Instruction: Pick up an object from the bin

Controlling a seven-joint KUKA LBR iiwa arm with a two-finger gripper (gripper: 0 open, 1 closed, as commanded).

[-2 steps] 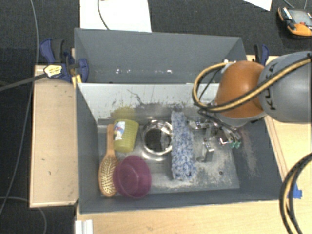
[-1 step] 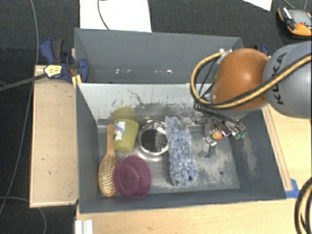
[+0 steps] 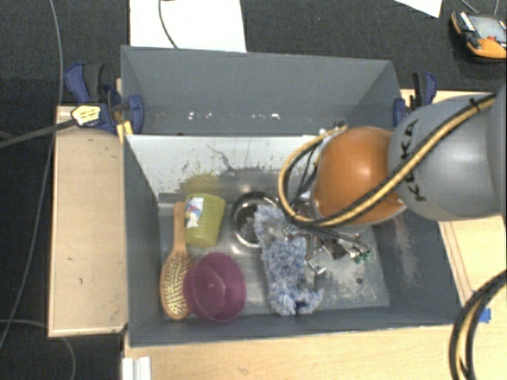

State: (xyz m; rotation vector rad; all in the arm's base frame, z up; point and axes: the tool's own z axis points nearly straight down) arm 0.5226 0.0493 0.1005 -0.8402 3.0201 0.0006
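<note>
The claw (image 3: pixel 326 253), apart or together one cannot tell, sits just beside a shaggy blue cloth (image 3: pixel 289 279); a shiny round metal cup (image 3: pixel 250 216) lies at its ten o'clock.

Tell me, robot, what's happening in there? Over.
Gripper down at the blue-grey cloth, mid-bin. Hold not confirmed. Metal cup just behind the cloth; purple bowl, hairbrush further off.

In the bin's (image 3: pixel 142 236) front left corner a hairbrush (image 3: pixel 176 279) lies just beside a bowl (image 3: pixel 214 286), a cup (image 3: pixel 203 220) behind both, a dish (image 3: pixel 252 218) right of it, a cloth (image 3: pixel 289 279) before the dish
</note>
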